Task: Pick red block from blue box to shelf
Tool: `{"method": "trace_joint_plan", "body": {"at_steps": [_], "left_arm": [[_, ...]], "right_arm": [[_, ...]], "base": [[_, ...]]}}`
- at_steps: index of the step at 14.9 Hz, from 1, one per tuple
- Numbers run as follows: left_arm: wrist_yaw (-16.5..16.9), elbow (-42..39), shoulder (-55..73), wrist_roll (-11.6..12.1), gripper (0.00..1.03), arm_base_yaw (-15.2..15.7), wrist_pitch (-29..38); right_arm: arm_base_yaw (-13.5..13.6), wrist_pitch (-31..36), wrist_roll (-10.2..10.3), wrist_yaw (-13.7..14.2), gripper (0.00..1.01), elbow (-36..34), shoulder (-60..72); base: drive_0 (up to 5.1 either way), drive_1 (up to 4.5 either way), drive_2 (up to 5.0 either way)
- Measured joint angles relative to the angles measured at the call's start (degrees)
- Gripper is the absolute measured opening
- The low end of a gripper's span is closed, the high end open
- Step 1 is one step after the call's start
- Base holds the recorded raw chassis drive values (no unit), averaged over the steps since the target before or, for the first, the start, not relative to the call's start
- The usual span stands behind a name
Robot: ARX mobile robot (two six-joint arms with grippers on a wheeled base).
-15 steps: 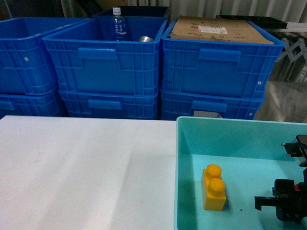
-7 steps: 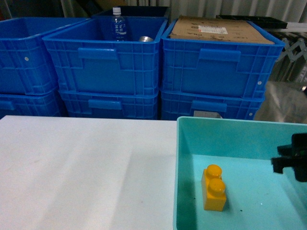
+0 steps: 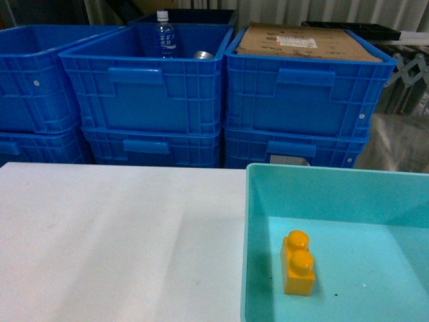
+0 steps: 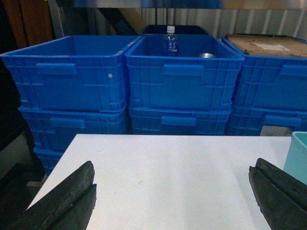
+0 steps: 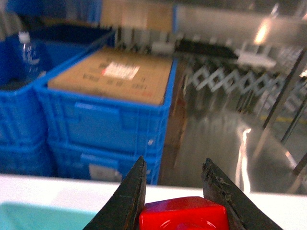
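Where the head view looks down, a smooth turquoise blue box (image 3: 258, 201) is seen at four o'clock on a matte white table (image 3: 114, 235), with a yellow studded brick (image 3: 297, 262) inside. At the left wrist, the left gripper (image 4: 170, 201) is spread wide. At the right wrist, the glossy red block (image 5: 182, 214) is clamped by the right gripper (image 5: 178, 191) at six o'clock.

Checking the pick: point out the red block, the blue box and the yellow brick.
red block (image 5: 182, 214), right wrist view, its top face.
blue box (image 3: 315, 194), head view, far inner wall.
yellow brick (image 3: 298, 274), head view, its front stud.
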Motion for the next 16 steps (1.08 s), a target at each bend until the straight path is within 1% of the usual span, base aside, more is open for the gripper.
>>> {"method": "trace_joint_plan", "body": {"at_steps": [1,2,3,5,7,8,9,10,11,12,13,14,15,16], "left_arm": [[0.00,0.02,0.00,0.02,0.98,0.00,0.00],[0.00,0.00,0.00,0.02,0.98,0.00,0.00],[0.00,0.02,0.00,0.02,0.98,0.00,0.00],[0.00,0.02,0.00,0.02,0.98,0.00,0.00],[0.00,0.02,0.00,0.02,0.98,0.00,0.00],[-0.02,0.02,0.00,0.02,0.98,0.00,0.00],[0.00,0.02,0.00,0.00,0.98,0.00,0.00],[0.02,0.02,0.00,0.00,0.98,0.00,0.00],[0.00,0.02,0.00,0.02,0.98,0.00,0.00],[0.02,0.02,0.00,0.02,0.98,0.00,0.02],[0.00,0.02,0.00,0.02,0.98,0.00,0.00],[0.00,0.02,0.00,0.00,0.98,0.00,0.00],[0.00,0.02,0.00,0.02,0.98,0.00,0.00],[0.02,0.02,0.00,0.00,0.98,0.00,0.00]], "right_arm": [[-0.74,3.23,-0.15,0.50,0.29,-1.79,-2.64],[-1.01,4.04,0.00,0.66,0.29,-3.58,-5.11],[-1.20,6.58,-0.09,1.07,0.29,-5.88,-6.93],[-0.85,7.82,-0.17,1.99,0.29,-9.81,-11.23],[0.22,9.01,-0.20,2.75,0.29,-13.99,-17.29],[2.36,11.39,-0.63,3.96,0.29,-16.59,-21.16],[3.74,11.28,-1.22,4.68,0.29,-17.31,-23.26],[3.17,4.46,-0.09,2.62,0.29,-16.22,-23.06],[1.99,0.22,1.16,1.16,0.29,-15.17,-21.35],[-0.20,-6.32,3.41,-2.38,0.29,-13.55,-17.94],[-1.68,-10.64,4.92,-4.85,0.29,-13.00,-15.06],[-3.26,-15.12,7.15,-7.96,0.29,-13.11,-12.92],[-3.58,-12.90,7.26,-7.69,0.29,-13.35,-13.53],[-3.89,-12.55,7.39,-7.63,0.29,-13.18,-15.17]], "base": [[0.0,0.00,0.0],[0.0,0.00,0.0],[0.0,0.00,0.0],[0.0,0.00,0.0],[0.0,0.00,0.0],[0.0,0.00,0.0],[0.0,0.00,0.0],[0.0,0.00,0.0],[0.0,0.00,0.0],[0.0,0.00,0.0],[0.0,0.00,0.0],[0.0,0.00,0.0],[0.0,0.00,0.0],[0.0,0.00,0.0]]}}
